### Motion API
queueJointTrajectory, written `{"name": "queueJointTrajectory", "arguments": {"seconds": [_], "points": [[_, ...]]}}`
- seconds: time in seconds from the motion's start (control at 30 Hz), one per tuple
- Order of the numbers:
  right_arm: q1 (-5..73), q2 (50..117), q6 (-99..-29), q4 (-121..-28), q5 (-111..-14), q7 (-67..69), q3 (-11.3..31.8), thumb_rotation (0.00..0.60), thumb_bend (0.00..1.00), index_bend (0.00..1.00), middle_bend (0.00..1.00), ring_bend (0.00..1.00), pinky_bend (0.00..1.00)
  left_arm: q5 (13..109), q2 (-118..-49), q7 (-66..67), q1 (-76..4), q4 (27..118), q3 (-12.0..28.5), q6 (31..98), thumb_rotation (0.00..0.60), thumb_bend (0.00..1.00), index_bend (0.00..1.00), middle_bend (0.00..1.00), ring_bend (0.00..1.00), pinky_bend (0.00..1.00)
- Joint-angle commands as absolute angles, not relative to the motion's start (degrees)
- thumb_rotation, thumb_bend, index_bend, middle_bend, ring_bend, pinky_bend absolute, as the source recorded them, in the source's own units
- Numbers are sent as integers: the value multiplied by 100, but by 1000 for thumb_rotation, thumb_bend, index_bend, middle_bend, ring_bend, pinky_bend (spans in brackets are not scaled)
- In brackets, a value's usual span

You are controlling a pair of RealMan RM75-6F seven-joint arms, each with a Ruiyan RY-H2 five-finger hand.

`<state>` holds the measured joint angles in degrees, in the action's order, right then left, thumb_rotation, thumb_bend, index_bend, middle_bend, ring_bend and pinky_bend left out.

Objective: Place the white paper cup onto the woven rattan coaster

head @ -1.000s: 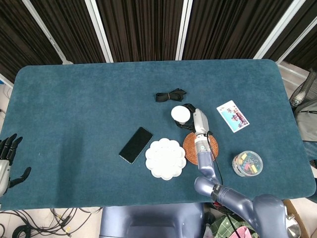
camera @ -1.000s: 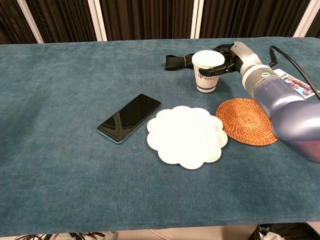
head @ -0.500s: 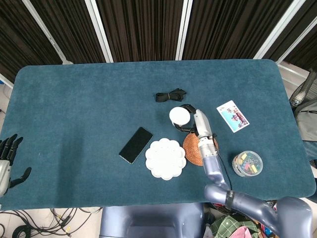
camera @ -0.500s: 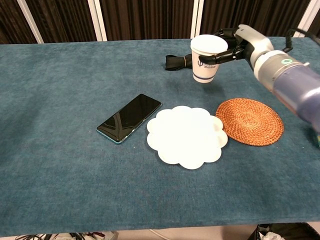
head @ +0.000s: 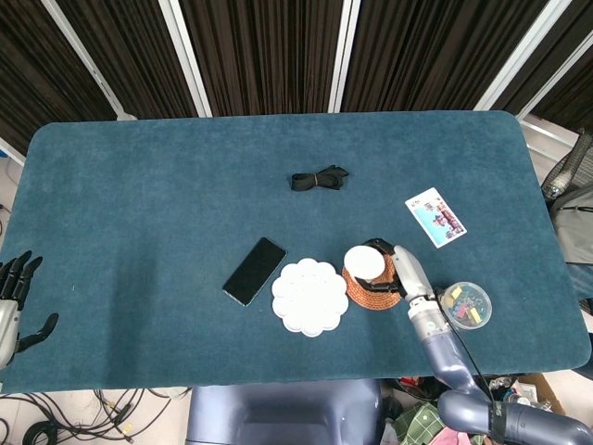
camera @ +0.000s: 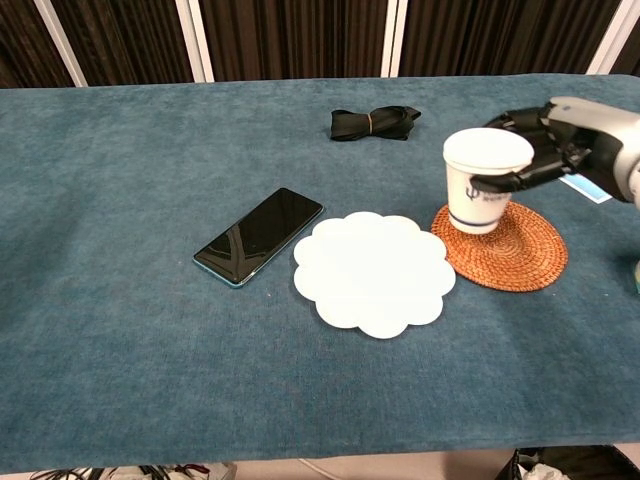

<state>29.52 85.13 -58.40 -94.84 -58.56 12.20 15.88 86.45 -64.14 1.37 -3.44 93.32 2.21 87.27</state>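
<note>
Faintly, a blue unreadable logo on the white paper cup (camera: 486, 182).

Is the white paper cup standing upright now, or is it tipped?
Upright. The white paper cup has its open mouth facing up and its base over the woven rattan coaster, while the right hand grips its side.
</note>
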Motion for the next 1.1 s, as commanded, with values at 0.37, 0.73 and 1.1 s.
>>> {"name": "queueJointTrajectory", "arguments": {"seconds": [0.37, 0.73, 1.1], "points": [[2766, 8521, -5696, -9018, -6163, 1798, 1465, 600, 224, 396, 362, 383, 236, 8635, -6429, 189, -337, 9324, 230, 8744, 600, 300, 16, 2, 0, 0], [2760, 8540, -5463, -8737, -6479, 2247, 1404, 600, 23, 128, 52, 56, 129, 8632, -6429, 180, -335, 9319, 237, 8751, 600, 300, 16, 3, 0, 0], [2655, 7944, -5708, -9003, -7087, 2169, 1321, 600, 0, 20, 0, 0, 103, 8625, -6428, 199, -334, 9320, 233, 8742, 600, 300, 16, 3, 0, 0]]}}
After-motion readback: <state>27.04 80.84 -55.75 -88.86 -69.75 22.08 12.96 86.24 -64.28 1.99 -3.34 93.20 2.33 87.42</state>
